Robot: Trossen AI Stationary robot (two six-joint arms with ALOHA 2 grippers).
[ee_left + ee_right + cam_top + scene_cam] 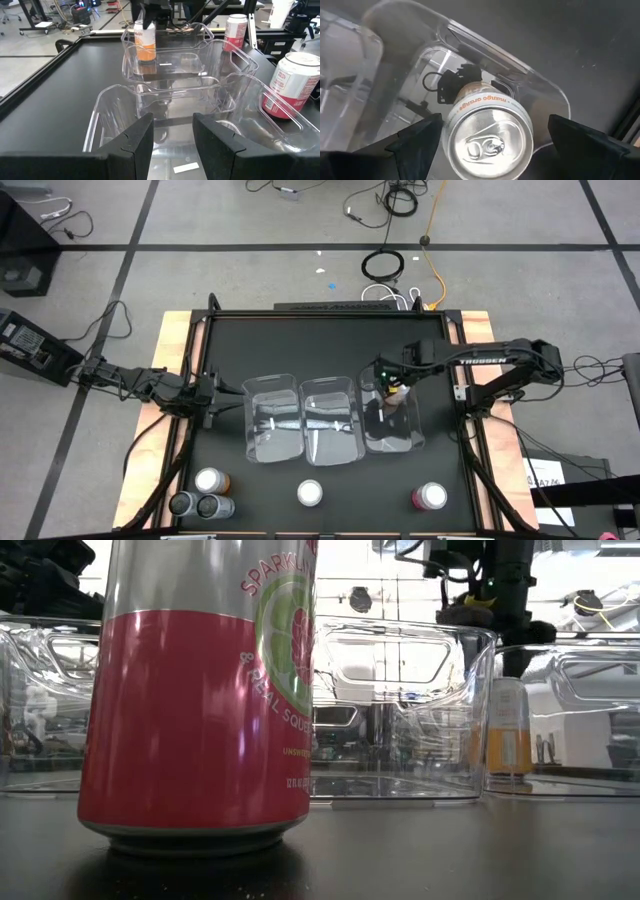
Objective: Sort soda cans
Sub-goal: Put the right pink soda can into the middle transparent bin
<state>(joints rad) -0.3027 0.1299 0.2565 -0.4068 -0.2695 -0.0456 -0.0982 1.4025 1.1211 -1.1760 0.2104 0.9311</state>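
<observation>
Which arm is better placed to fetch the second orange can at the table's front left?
Left, probably: the left tool waits open near the orange-bodied aluminium can; the right tool straddles another can inside the right clear plastic bin.

- Three bins stand side by side mid-worktop (230, 500); the middle bin (332, 420) is the landmark.
- Left bin (273, 418) and right bin (412, 430) flank it, nearly touching.
- One can (487, 135) stands inside the right bin, between the fingers of the right hand (490, 145), which are spread clear of it.
- The left hand (222, 396) lies left of the left bin.
- Nearer the front edge: one can (310, 494) before the middle bin, one (431, 497) before the right bin, and three clustered (203, 497) at the front left.
</observation>
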